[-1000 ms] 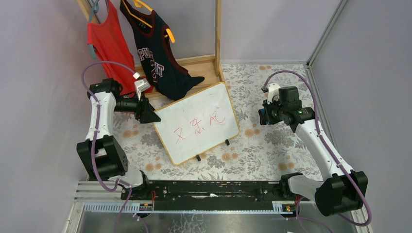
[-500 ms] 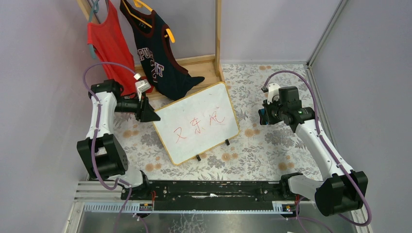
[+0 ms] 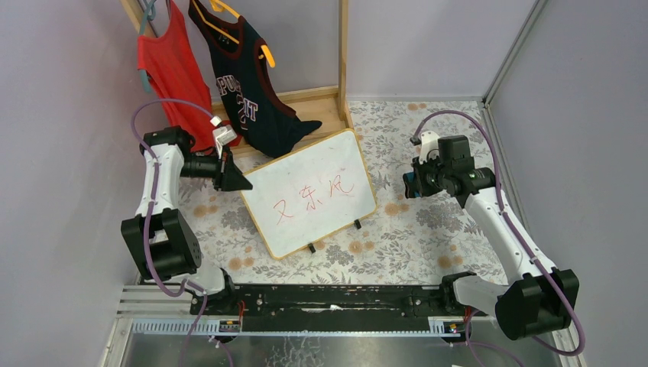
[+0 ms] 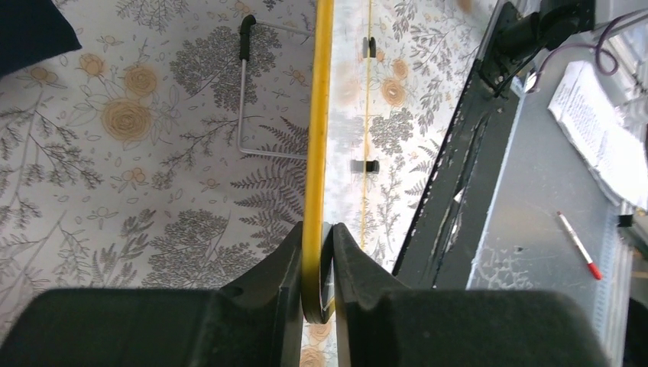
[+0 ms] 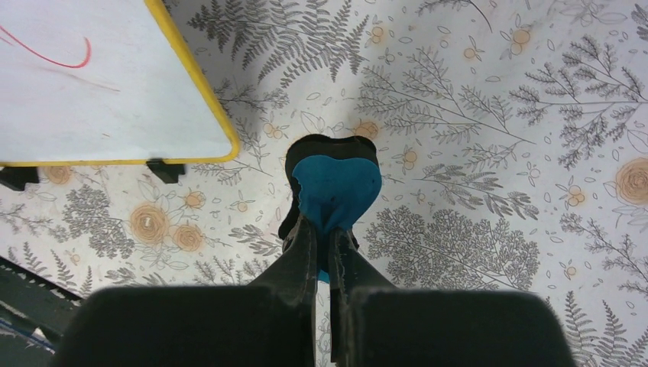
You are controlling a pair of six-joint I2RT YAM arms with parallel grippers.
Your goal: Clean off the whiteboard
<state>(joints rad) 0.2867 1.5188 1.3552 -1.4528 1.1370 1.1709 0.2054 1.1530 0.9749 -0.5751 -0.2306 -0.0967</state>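
The whiteboard [image 3: 336, 164] is white, with a yellow wooden frame [image 4: 317, 115] and red handwritten marks [image 3: 308, 196]. The tablecloth [image 3: 428, 229] is pale and printed with grey ferns and leaves, and with small flowers in tan and orange. The eraser [image 5: 336, 183] is bright blue on a black body. The shirt [image 3: 168, 69] is plain red. The jersey [image 3: 244, 84] is dark navy with dark red edges and white letters. The cables [image 3: 466, 116] are purple.

Glossy, wood-framed whiteboard [image 3: 309, 195] on matt floral cloth [image 3: 428, 229].
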